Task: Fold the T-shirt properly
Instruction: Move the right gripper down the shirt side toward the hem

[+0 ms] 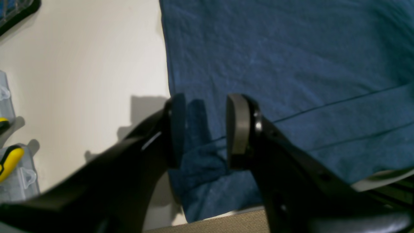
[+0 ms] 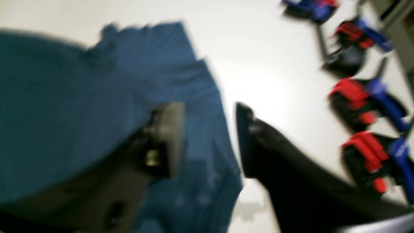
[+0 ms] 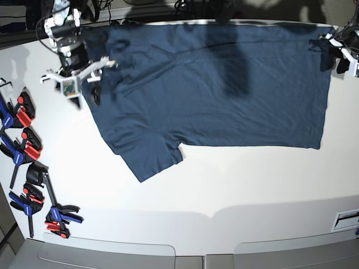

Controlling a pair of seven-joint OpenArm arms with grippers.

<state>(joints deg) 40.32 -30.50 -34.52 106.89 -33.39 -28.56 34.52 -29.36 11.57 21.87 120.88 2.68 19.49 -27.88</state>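
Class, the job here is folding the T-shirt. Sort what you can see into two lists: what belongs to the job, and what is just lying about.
Belongs to the job:
- T-shirt, spread flat on the table
- left gripper, jaws open over the shirt's edge
- right gripper, jaws open at the shirt's other end

Just lying about:
- clamps along the table's edge
- yellow-handled tool

Several red-and-blue clamps [image 3: 25,151] are lying along the left edge of the white table [image 3: 224,185], and a yellow-handled tool [image 1: 9,160] is resting on clear plastic boxes [image 1: 19,181].
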